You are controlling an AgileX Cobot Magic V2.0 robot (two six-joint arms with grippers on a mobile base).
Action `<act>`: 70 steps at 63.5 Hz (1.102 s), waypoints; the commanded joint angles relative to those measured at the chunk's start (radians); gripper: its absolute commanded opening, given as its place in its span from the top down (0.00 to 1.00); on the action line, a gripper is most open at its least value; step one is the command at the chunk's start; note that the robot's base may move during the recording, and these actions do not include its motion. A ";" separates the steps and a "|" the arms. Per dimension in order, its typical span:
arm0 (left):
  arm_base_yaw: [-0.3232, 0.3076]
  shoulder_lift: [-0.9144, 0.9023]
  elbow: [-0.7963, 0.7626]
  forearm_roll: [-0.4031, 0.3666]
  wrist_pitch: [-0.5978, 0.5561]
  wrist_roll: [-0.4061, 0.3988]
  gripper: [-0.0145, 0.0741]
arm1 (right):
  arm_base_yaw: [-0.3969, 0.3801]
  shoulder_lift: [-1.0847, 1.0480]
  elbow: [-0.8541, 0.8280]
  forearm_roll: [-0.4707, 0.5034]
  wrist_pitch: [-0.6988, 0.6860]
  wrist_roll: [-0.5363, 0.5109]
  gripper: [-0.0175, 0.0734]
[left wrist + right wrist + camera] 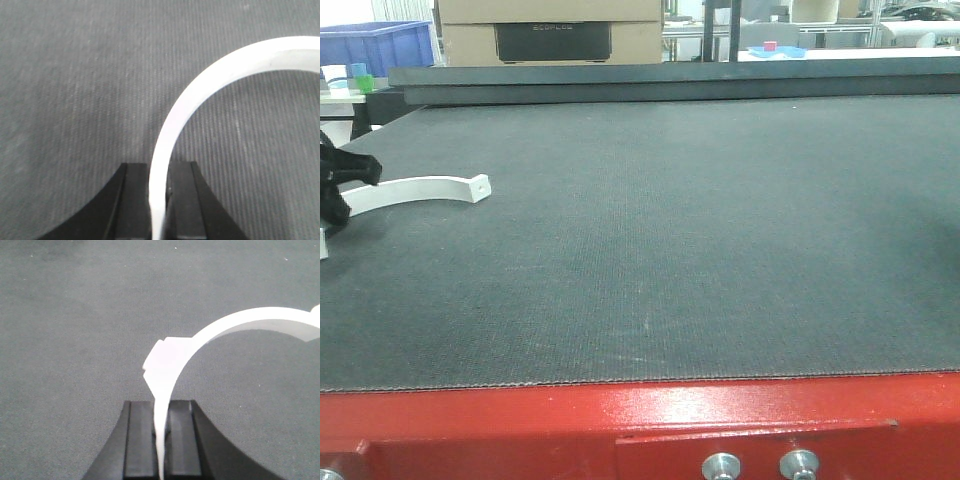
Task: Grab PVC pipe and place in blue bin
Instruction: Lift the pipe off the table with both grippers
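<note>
A white curved PVC pipe [420, 188] lies low over the dark mat at the far left, its squared end with a small hole pointing right. My left gripper [348, 195] is shut on its other end. In the left wrist view the pipe [200, 85] arcs up and to the right from between the closed fingers of the left gripper [159, 172]. In the right wrist view my right gripper [161, 410] is shut on a white curved pipe piece [240, 320] with a squared tab just beyond the fingertips. The right gripper does not show in the front view.
A dark textured mat [670, 250] covers the table, with a red metal edge [620, 420] at the front. A blue bin [380, 45] stands at the back left beyond the mat, next to a cardboard box [550, 30]. A raised ledge [720, 80] runs along the back.
</note>
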 commanded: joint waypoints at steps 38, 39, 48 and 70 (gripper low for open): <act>0.000 -0.573 0.060 -0.009 0.112 -0.004 0.96 | 0.000 -0.241 -0.005 -0.001 0.000 -0.002 0.99; 0.000 -0.592 0.071 -0.009 0.112 -0.004 0.96 | 0.000 -0.247 -0.005 -0.001 0.006 -0.002 0.99; 0.000 -0.731 0.138 -0.009 0.114 -0.008 0.96 | 0.000 -0.297 -0.005 -0.001 0.045 -0.002 0.99; 0.003 -1.085 0.341 -0.026 0.114 -0.008 0.96 | 0.000 -0.447 0.004 -0.001 0.086 -0.002 0.99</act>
